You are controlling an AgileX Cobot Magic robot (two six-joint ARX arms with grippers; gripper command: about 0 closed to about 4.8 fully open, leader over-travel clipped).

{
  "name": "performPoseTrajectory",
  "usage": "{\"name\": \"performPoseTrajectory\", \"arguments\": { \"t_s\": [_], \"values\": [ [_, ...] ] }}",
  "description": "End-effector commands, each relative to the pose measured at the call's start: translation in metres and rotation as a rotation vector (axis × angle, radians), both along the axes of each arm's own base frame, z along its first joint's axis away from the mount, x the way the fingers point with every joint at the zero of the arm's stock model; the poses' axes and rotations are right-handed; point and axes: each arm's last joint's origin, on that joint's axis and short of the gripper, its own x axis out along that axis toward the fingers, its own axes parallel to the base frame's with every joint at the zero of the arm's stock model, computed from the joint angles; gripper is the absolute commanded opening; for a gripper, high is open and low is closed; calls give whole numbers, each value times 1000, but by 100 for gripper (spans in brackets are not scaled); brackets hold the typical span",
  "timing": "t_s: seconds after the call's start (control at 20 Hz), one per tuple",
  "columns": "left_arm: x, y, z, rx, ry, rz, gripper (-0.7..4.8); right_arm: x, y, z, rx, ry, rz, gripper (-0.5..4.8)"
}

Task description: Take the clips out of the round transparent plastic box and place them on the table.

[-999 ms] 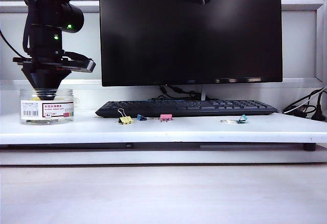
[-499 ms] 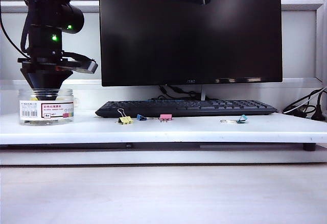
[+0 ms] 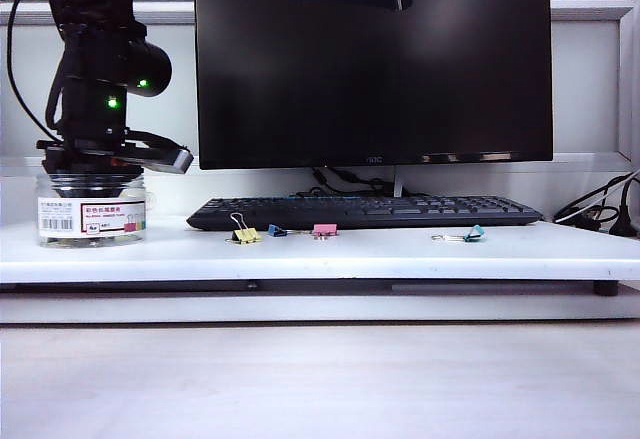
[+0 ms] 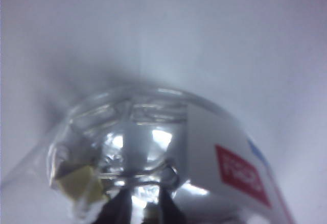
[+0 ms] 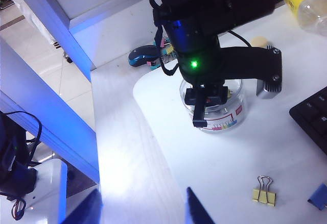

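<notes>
Exterior: on the long white bench point(image 3: 400, 254), the left end effector point(image 3: 88, 174) dips into one round clear plastic box point(image 3: 90, 217); four small clips lie loose, one a yellow clip point(image 3: 244, 234). Left wrist: jaws slightly parted over wire handles. Right wrist: the right end effector point(image 5: 143, 206) stands open, empty.

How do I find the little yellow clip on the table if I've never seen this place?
Find the big black monitor and the keyboard under it on the white table. Just before the keyboard's left end lie three small clips. The yellow clip is the leftmost, with silver wire handles sticking up; its neighbours are blue and pink.
</notes>
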Motion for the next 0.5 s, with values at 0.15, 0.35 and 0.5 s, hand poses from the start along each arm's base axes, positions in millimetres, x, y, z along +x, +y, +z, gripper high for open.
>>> {"name": "performPoseTrajectory", "arguments": {
  "t_s": [0.15,0.35,0.5],
  "values": [
    [8,-2,-4,-23,-57,68,26,-1,0,5,14,-24,4,212],
    [10,-2,-2,-21,-84,87,24,-1,0,4,14,-23,4,212],
    [10,-2,-1,-9,-89,92,-6,-1,0,4,14,-23,4,212]
  ]
}}
